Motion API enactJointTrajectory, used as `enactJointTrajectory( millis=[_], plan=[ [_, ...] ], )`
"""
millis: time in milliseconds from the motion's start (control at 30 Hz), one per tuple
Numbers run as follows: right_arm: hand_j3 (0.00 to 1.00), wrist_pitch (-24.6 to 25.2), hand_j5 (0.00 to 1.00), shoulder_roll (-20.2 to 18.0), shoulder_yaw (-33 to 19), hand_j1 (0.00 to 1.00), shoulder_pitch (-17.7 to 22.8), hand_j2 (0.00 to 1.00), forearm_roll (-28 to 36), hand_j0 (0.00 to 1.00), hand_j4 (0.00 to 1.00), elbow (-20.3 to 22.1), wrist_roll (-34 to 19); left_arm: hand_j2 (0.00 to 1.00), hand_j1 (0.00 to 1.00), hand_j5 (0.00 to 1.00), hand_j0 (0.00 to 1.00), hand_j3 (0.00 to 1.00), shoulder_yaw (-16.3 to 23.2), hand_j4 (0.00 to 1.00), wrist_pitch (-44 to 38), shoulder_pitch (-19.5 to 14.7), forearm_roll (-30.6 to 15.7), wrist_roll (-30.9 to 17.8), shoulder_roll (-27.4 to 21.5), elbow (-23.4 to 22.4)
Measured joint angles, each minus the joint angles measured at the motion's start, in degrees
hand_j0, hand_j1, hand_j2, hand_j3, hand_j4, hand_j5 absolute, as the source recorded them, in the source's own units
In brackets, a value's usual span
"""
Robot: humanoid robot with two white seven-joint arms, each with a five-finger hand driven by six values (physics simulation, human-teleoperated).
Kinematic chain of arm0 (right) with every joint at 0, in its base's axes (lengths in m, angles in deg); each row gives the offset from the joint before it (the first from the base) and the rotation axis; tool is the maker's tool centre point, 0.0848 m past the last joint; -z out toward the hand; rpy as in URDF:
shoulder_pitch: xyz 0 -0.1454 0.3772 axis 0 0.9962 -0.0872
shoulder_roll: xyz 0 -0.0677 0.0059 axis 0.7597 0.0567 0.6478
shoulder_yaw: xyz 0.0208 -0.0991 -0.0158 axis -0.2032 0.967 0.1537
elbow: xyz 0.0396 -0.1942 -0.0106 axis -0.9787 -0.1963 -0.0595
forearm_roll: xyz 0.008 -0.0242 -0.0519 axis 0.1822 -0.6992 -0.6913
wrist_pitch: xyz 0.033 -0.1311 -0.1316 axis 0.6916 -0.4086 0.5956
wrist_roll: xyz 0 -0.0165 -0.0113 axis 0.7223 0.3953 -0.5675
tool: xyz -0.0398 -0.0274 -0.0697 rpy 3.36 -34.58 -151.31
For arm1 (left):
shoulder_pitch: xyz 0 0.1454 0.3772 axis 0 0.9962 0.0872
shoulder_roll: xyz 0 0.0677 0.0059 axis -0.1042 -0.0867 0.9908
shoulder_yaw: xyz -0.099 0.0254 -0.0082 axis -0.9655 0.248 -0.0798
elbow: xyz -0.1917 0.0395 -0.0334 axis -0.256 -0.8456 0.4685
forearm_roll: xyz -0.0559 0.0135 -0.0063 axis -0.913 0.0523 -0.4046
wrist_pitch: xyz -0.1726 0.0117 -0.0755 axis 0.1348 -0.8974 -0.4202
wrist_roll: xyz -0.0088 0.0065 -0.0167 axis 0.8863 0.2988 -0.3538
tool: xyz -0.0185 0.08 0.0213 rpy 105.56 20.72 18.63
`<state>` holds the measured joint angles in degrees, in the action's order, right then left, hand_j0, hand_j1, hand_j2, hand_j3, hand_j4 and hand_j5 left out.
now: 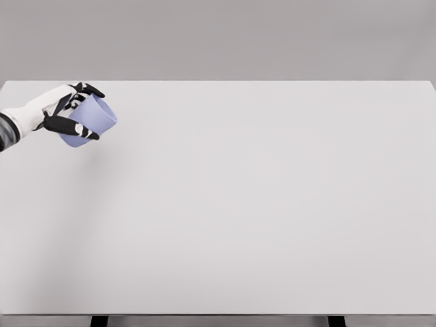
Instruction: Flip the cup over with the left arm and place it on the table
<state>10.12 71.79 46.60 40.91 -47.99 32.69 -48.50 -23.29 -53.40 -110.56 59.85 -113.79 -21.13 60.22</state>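
In the head view we see the left robot hand (68,112) wrapped around the pale blue cup (90,120), fingers curled across its side, holding it tilted just above the far left part of the tabletop (259,204); we cannot tell which end is the mouth. To finish the flip well, we judge we should keep the grip firm, roll the wrist until the cup stands level, then lower it flat before loosening. The tabletop's left edge lies close behind the robot hand and the far edge just beyond it, so the open room is toward the right and nearer us.
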Motion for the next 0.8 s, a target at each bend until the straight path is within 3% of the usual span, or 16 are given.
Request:
enactJointTrajectory(
  millis=[267,533,800],
  plan=[
    [1.0,0.0,1.0,0.0,0.0,1.0,0.0,1.0,0.0,1.0,1.0,0.0,0.0,0.46,0.46,0.46,0.46,0.46,-1.65,0.46,20.0,0.97,-3.47,-0.07,0.22,-4.92],
    [1.0,0.0,1.0,0.0,0.0,1.0,-0.09,1.0,0.0,1.0,1.0,0.0,0.0,0.46,0.46,0.46,0.46,0.46,-1.93,0.46,42.33,1.23,-12.56,-0.18,1.99,-16.71],
    [1.0,0.0,1.0,0.0,0.0,1.0,-0.09,1.0,0.0,1.0,1.0,0.0,0.0,0.47,0.47,0.47,0.47,0.47,-1.86,0.47,47.36,2.9,-20.44,-0.22,5.31,-24.55]
  ],
)
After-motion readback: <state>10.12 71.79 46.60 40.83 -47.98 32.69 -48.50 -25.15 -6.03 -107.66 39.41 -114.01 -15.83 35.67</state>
